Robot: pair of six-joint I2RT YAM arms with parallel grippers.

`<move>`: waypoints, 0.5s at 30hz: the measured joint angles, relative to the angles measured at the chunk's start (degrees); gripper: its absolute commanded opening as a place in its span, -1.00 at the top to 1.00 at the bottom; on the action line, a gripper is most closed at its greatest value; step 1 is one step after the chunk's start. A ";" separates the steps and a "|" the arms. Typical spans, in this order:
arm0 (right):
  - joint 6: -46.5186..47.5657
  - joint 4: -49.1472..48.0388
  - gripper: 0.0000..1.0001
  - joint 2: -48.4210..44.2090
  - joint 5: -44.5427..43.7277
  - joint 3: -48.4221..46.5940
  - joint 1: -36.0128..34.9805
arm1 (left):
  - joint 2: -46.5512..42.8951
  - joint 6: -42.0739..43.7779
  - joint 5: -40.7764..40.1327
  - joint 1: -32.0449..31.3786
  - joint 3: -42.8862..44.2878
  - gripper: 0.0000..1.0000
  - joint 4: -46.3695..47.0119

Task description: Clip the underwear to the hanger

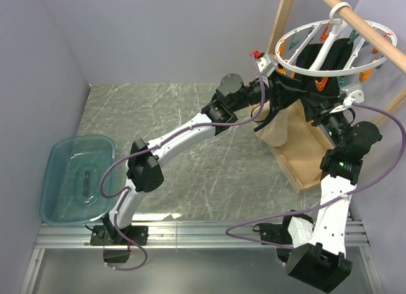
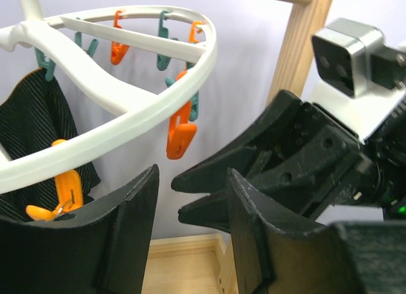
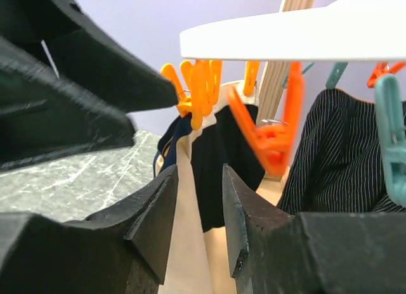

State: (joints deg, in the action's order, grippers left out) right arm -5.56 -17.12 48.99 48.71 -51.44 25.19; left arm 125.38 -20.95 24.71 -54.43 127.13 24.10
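Note:
The white ring hanger [image 1: 330, 50] hangs from a wooden rod at the top right, with orange and teal clips dangling. The beige underwear [image 1: 276, 129] with dark trim hangs below its left side. In the right wrist view its top edge [image 3: 190, 148] sits at a cluster of orange clips [image 3: 198, 91]. My right gripper [image 3: 200, 180] is partly closed, and the underwear shows beyond its jaws. My left gripper [image 2: 192, 180] is open and empty just under the ring [image 2: 127, 123], facing the right gripper's fingers [image 2: 254, 173].
Black striped garments [image 3: 342, 154] hang from other clips on the ring. A wooden frame with a tray base [image 1: 304, 161] stands under the hanger. A teal plastic bin [image 1: 76, 180] sits at the left. Grey walls close in on the left and back.

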 measured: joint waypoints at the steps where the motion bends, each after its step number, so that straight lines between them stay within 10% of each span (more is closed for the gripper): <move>1: 0.66 0.02 0.18 0.00 -0.04 0.00 -0.37 | 0.00 -0.24 -0.61 0.00 0.22 -0.03 -0.13; 15: 7.54 3.23 -0.02 -2.78 -2.23 0.02 -1.51 | 0.15 -2.36 -6.82 0.00 3.74 0.00 -1.03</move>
State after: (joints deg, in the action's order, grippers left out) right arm 1.98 -13.89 46.22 46.48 -51.42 23.68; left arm 125.54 -23.31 17.89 -54.43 130.87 23.07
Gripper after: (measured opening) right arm 0.471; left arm 0.497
